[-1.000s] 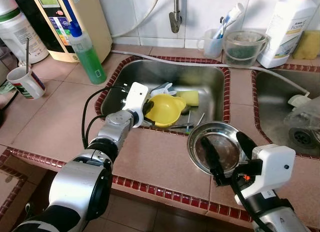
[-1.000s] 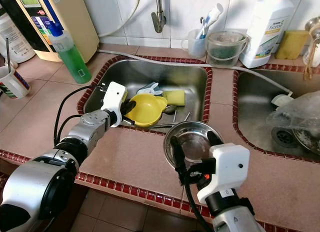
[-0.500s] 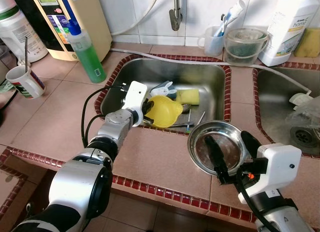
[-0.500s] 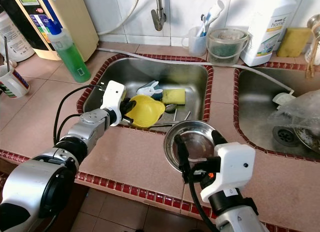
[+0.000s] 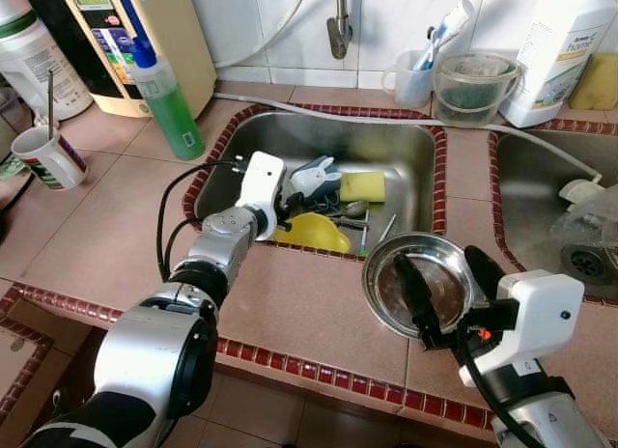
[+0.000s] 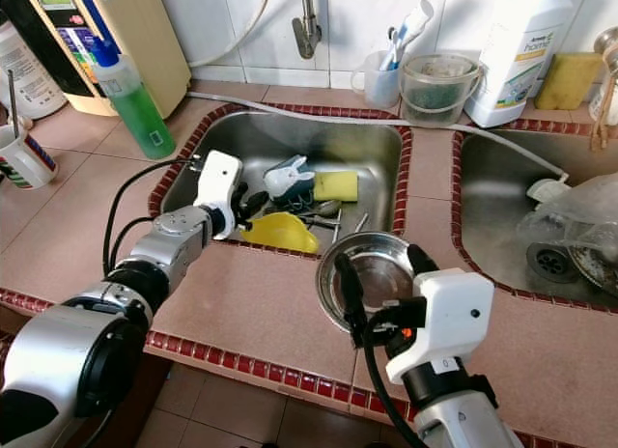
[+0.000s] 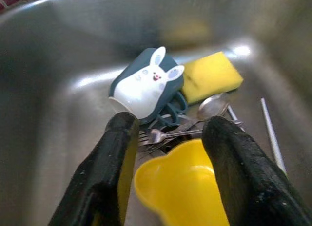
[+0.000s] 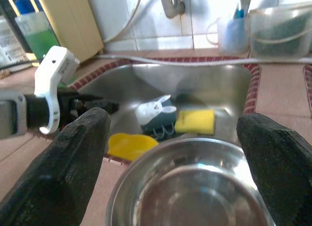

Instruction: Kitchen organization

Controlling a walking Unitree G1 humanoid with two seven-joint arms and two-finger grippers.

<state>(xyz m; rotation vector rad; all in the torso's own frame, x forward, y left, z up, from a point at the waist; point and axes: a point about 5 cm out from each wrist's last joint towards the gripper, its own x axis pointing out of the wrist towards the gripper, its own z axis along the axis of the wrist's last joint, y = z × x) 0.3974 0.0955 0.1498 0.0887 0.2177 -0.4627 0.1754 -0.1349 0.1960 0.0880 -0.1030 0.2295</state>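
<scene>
In the left sink (image 5: pixel 386 144) my left gripper (image 5: pixel 287 209) hangs open just above a yellow bowl (image 5: pixel 314 233), which lies tipped against the sink's near wall. In the left wrist view the bowl (image 7: pixel 183 187) shows low between my two spread fingers (image 7: pixel 117 153), free of them. Beyond it lie a teal bunny cup (image 5: pixel 314 176), a yellow sponge (image 5: pixel 362 186) and some cutlery (image 5: pixel 352 216). A steel bowl (image 5: pixel 430 279) sits on the tiled counter between the two sinks. My right gripper (image 5: pixel 436 262) stands open over it, one finger on each side.
A green soap bottle (image 5: pixel 169 100) and a mug (image 5: pixel 50 158) stand on the counter to the left. At the back are a tap (image 5: pixel 338 28), a toothbrush cup (image 5: pixel 415 76), a clear tub (image 5: pixel 471 89) and a white detergent bottle (image 5: pixel 560 52). A second sink (image 5: pixel 541 207) lies right.
The yellow bowl has left my left gripper and dropped lower in the sink, uncovering the bunny cup. My right gripper has stayed over the steel bowl.
</scene>
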